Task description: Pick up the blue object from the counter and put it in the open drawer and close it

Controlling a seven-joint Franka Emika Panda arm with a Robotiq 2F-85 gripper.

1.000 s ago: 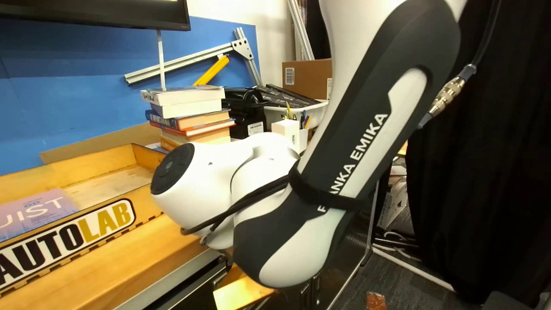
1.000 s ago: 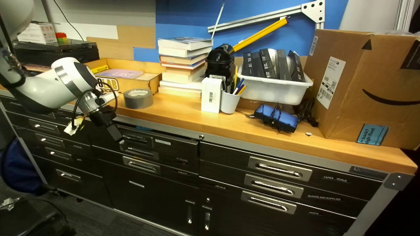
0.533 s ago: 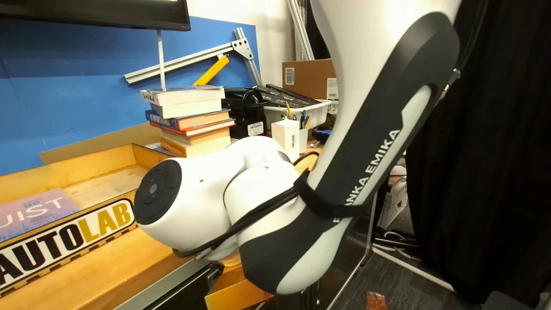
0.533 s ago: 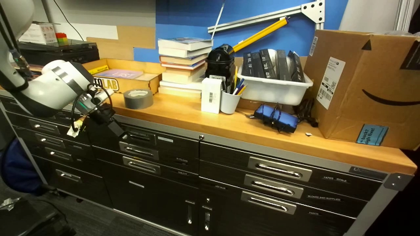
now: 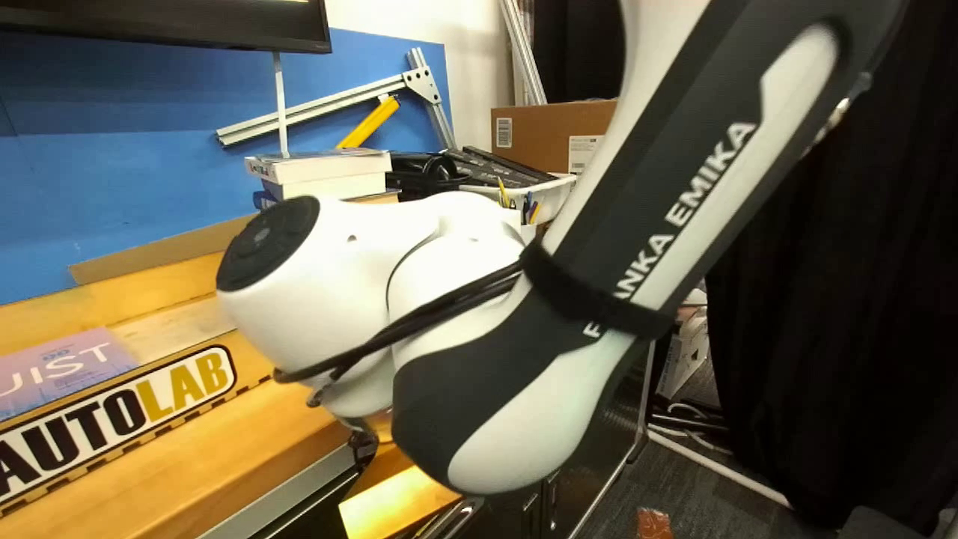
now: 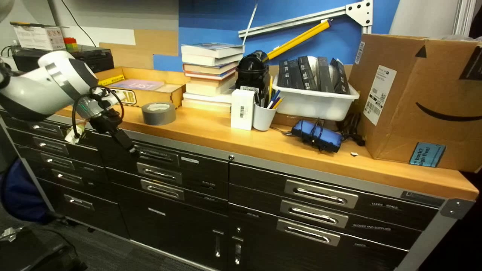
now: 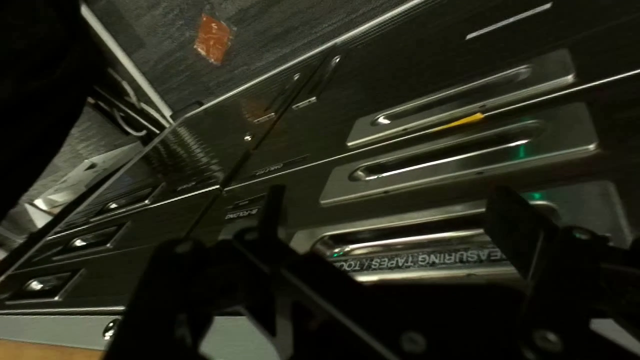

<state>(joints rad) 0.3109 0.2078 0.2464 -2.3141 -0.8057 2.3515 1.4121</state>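
Note:
My gripper [image 7: 395, 212] is open and empty in the wrist view. Its two dark fingers stand either side of a silver handle labelled measuring tapes [image 7: 415, 250]. In an exterior view the gripper [image 6: 132, 151] hangs in front of the cabinet, at the left end of that handle; I cannot tell whether it touches. The drawer [image 6: 205, 167] is the top one below the counter [image 6: 203, 126], and its front looks flush with the cabinet. The blue object is out of view. In an exterior view the gripper is hidden behind the white arm [image 5: 449, 299].
On the counter stand a grey tape roll [image 6: 159, 114], a wooden AUTOLAB tray [image 6: 173, 94], a book stack [image 6: 211, 79], a white box [image 6: 242, 111], a pen cup [image 6: 263, 117] and a cable-wrapped blue case [image 6: 317, 133]. More drawer handles [image 6: 160, 173] sit below. A big cardboard box [image 6: 421, 105] stands right.
A second ago the drawer showed a narrow gap with a cyan-blue patch inside; it has since shut. The arm has then moved back to the left and up.

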